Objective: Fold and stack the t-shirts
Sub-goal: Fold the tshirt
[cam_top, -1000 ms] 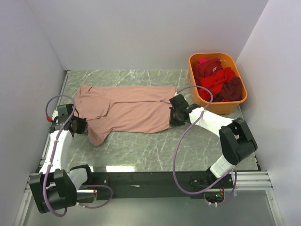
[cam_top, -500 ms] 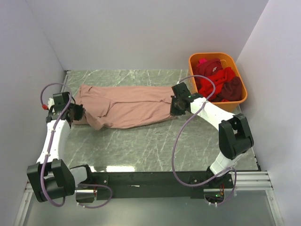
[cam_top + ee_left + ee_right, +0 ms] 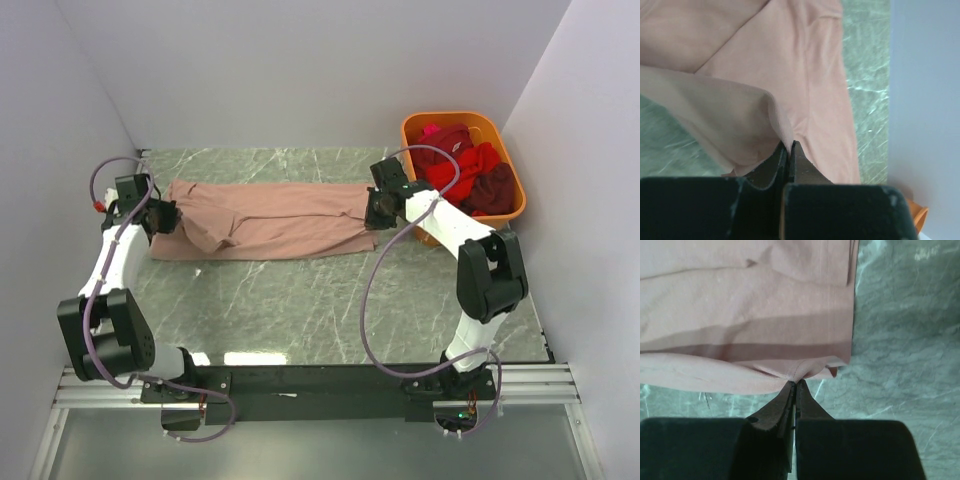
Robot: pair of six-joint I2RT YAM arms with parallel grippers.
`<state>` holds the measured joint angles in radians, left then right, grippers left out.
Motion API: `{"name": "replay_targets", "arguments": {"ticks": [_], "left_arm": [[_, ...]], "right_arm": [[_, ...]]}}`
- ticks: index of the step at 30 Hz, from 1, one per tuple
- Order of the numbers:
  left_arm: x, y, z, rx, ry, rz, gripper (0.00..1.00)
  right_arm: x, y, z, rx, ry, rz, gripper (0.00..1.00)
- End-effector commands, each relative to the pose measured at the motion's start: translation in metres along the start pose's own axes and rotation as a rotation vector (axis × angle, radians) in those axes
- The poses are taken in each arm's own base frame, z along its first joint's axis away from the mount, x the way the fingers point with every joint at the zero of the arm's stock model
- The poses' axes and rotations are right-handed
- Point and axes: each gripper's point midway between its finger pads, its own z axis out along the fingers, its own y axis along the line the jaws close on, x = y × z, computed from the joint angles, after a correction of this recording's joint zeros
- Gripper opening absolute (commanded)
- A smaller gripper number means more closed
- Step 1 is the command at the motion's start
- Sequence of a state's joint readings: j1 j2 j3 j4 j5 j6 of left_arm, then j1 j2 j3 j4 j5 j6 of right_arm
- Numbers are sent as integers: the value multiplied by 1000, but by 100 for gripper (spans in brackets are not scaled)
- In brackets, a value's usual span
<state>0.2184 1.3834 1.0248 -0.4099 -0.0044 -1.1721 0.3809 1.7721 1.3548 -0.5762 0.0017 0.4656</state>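
The large salmon-pink t-shirt point(image 3: 270, 218) lies spread across the back of the table, its near half folded over toward the far edge. My left gripper point(image 3: 166, 216) is shut on the shirt's left end; the wrist view shows the cloth point(image 3: 740, 115) pinched at the tips point(image 3: 788, 145). My right gripper point(image 3: 377, 207) is shut on the hem at the right end; its wrist view shows the hem point(image 3: 790, 371) bunched at the tips point(image 3: 794, 384). Bright red point(image 3: 462, 168), dark maroon point(image 3: 494, 188) and magenta point(image 3: 431, 130) t-shirts lie heaped in the basket.
The orange plastic basket point(image 3: 447, 229) stands at the back right, close beside my right arm. White walls close in the left, back and right. The marbled green tabletop point(image 3: 300, 300) lies in front of the shirt.
Both grippers have carried the shirt's near edge away from me toward the back wall, folding it over the far half. The shirt now looks narrower and sits further back.
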Motion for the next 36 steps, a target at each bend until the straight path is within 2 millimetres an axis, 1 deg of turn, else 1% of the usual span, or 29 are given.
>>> {"name": "replay_targets", "arguments": {"ticks": [1,2,4,5,6,9,10,11,12,14,15,16,18,19,20,21,22,23,24,25,26,27,29,30,31,32,33,34,36], "left_arm": [[-16,-43,-3,100,-33,-4,1],[-19,-50,-3,111,-38,-5,1],[-20,-52,5,105,-36,-2,1],[-28,-57,6,107,-68,-1,1],[-30,-58,8,102,-72,2,1],[-33,-67,22,100,-65,22,1],[-31,-65,34,80,-51,27,2],[-32,-73,37,91,-49,38,2],[-32,-73,42,78,-40,41,3],[-30,-77,59,58,-24,55,13],[-29,-77,65,47,-20,63,18],[-29,-80,79,36,-14,70,25],[-28,-81,94,25,-2,82,34],[-25,-88,107,35,19,88,40],[-24,-92,114,44,24,95,45],[-26,-98,120,55,22,104,50],[-25,-108,130,62,38,117,65],[-24,-112,132,65,53,128,74],[-23,-116,133,69,59,154,85],[-23,-116,132,48,65,165,99],[-18,-117,129,44,65,183,99],[-18,-114,125,35,58,202,99],[-12,-96,112,6,61,209,99],[-8,-88,108,-4,65,213,99],[-2,-69,98,-30,76,215,99],[2,-63,95,-27,81,216,100],[4,-61,84,-9,83,217,99],[19,-36,85,-41,119,221,99],[32,-25,83,-44,150,233,99]], "right_arm": [[-22,3,-2,2,-30,-20,0],[-24,2,0,8,-29,-20,0],[-31,1,4,14,-31,-15,0],[-34,0,5,15,-33,-9,0],[-37,0,8,17,-32,-3,0],[-44,-3,12,22,-37,7,0],[-46,-4,13,20,-39,10,0],[-47,-5,18,22,-36,13,0],[-51,-7,22,25,-45,16,0],[-59,-7,31,19,-52,10,0],[-62,-8,35,18,-55,11,4],[-65,-11,39,23,-56,18,4],[-78,-11,47,19,-79,20,6],[-82,-13,49,20,-83,29,10],[-90,-12,51,17,-97,26,15],[-98,-12,51,18,-117,29,33],[-107,-13,51,20,-130,38,40],[-108,-12,49,17,-129,38,45],[-108,-11,47,18,-125,36,52],[-109,-11,45,16,-130,36,59],[-105,-11,38,8,-131,36,64],[-107,-8,34,-4,-154,32,75],[-96,-2,25,-43,-157,26,85],[-92,-1,23,-50,-155,21,85],[-87,1,21,-55,-154,12,86],[-78,2,17,-58,-149,2,86],[-73,10,17,-82,-147,-15,86],[-64,12,17,-87,-134,-21,86],[-57,22,17,-113,-125,-40,86]]}}
